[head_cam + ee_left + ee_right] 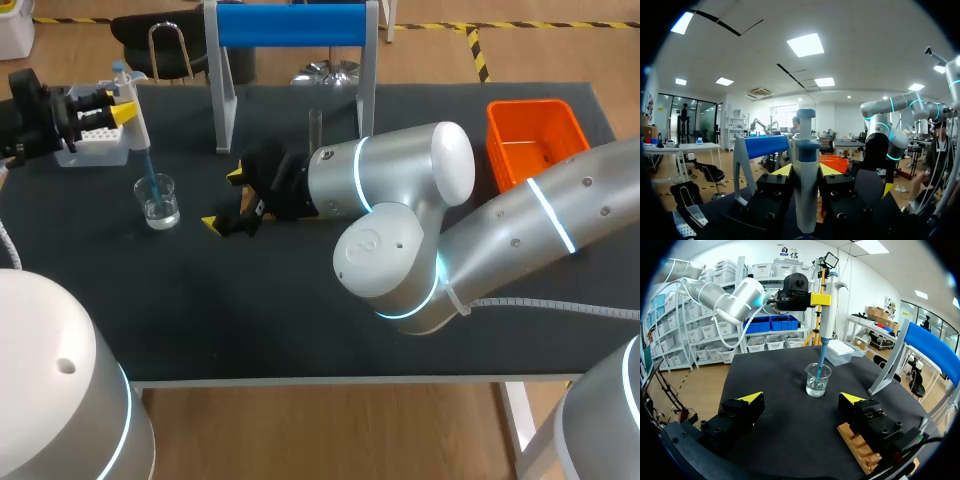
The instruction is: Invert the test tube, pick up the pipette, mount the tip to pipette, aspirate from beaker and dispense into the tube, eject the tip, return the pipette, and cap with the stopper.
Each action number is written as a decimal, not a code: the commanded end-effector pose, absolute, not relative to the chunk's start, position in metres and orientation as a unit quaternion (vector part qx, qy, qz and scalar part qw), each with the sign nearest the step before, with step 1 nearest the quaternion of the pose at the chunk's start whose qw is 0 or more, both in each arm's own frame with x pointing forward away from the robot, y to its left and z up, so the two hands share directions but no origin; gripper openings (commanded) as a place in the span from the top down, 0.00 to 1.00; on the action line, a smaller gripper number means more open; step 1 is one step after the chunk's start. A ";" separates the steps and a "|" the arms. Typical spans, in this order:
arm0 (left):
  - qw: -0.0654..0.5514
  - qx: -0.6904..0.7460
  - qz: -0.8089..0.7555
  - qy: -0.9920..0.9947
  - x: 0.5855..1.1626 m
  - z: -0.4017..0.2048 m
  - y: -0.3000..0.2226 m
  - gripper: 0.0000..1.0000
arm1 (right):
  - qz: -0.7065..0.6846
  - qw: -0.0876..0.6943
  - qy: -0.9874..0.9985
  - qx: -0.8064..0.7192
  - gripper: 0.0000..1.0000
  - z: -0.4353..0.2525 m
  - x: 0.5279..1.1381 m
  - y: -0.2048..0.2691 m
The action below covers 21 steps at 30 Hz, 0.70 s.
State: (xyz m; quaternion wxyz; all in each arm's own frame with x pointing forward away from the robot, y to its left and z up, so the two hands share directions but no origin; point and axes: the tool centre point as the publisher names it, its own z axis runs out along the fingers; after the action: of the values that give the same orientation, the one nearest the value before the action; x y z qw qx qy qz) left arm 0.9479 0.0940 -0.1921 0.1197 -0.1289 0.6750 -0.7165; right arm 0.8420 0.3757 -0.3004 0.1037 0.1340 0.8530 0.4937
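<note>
My left gripper (124, 110) is shut on the white and blue pipette (133, 118) at the table's far left and holds it upright. The pipette's blue tip dips into the glass beaker (159, 201), which holds a little clear liquid. In the left wrist view the pipette (805, 185) stands clamped in the left gripper (805, 172). My right gripper (226, 199) lies open low over the mat right of the beaker. In its own view the right gripper (802, 400) faces the beaker (817, 380) and the pipette (827, 305). A clear test tube (316, 127) stands upright behind my right wrist.
A white tip box (96, 141) sits at the far left, behind the beaker. The blue-topped stand (290, 27) rises at the back middle, and an orange bin (535, 140) sits at the back right. A wooden block (860, 450) lies under one right finger.
</note>
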 end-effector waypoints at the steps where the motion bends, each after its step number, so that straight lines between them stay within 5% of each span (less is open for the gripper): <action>1: 0.119 -0.127 -0.717 0.675 0.949 -0.193 0.095 1.00 | 0.494 0.105 0.852 0.135 0.00 -0.301 0.841 0.377; 21: 0.120 -0.128 -0.717 0.675 0.949 -0.193 0.095 1.00 | 0.504 0.105 0.848 0.124 0.00 -0.290 0.842 0.375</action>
State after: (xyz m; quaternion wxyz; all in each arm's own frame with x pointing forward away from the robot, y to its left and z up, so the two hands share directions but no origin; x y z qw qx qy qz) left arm 0.9481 0.0947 -0.1923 0.1203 -0.1292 0.6756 -0.7158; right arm 0.8406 0.3786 -0.2943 0.1080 0.1265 0.8506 0.4987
